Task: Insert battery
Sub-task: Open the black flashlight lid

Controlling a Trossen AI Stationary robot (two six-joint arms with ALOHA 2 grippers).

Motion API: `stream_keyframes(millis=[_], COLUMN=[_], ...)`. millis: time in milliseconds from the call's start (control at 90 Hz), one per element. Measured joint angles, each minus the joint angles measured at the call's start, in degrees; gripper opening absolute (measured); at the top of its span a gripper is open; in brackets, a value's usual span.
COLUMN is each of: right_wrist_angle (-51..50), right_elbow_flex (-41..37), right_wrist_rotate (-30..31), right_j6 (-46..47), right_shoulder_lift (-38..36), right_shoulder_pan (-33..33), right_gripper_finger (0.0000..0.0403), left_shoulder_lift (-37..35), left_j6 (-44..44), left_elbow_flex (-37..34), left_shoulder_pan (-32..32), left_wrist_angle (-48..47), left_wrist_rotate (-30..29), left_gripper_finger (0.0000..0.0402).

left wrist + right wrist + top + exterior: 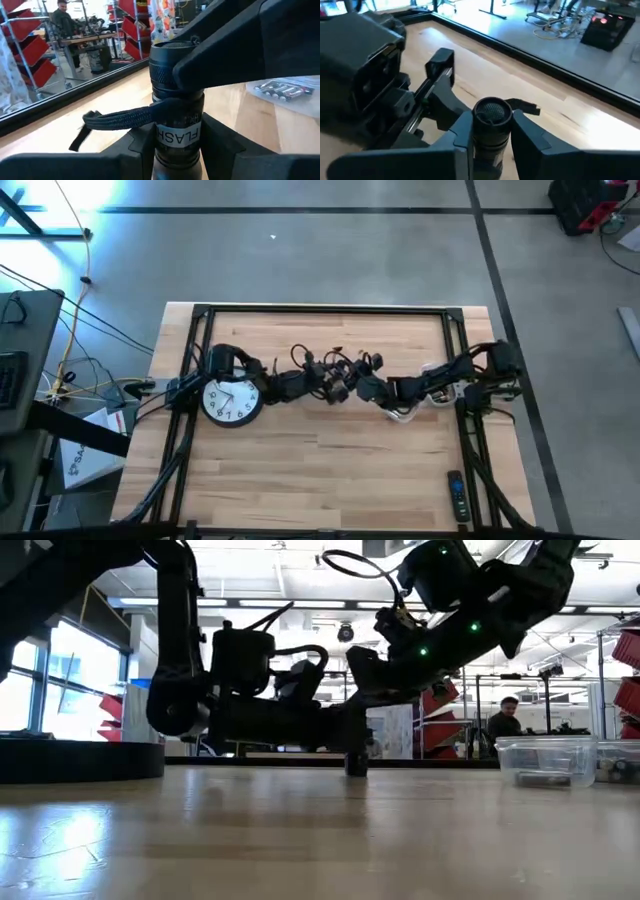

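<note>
From above, my 2 arms reach inward over the desk point(330, 470) and meet near its middle; my left tool point(322, 380) and right tool point(352, 387) sit just beside each other, and the flashlight between them is too small to make out here. A wall clock point(232, 400) lies under my left arm, a remote point(455, 492) well in front of my right arm.

At desk height, my left forearm stretches low and nearly level and my right arm slants down, tools meeting over a small dark object point(356, 764) touching the desk. A clear container point(546, 760) stands off to one side.

Through my left wrist, the flashlight point(176, 100) stands upright, clamped between my left fingers point(125, 150), its wrist strap point(112, 122) trailing aside. Batteries point(280, 90) lie in the clear container beyond.

Through my right wrist, my right fingers point(540, 137) close on the flashlight's end, my left arm just beyond it.
</note>
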Motion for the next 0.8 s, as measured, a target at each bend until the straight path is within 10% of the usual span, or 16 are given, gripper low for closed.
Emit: stream_keyframes(millis=[522, 800], right_wrist_angle=[-2.96, -6.73], right_elbow_flex=[0.0, 0.09], right_wrist_rotate=[-11.12, -18.14], right_j6=[-7.81, -8.84], right_shoulder_lift=[-2.54, -5.69], right_shoulder_pan=[0.76, 1.29], right_gripper_finger=[0.0061, 0.0062], left_shoulder_lift=[-0.48, -7.16], left_j6=[-1.27, 1.41], left_elbow_flex=[-4.09, -8.1], left_shoulder_pan=[4.7, 4.86], left_wrist_angle=[3.85, -3.46], left_wrist_rotate=[28.65, 32.74], left_gripper_finger=[0.01, 0.0099])
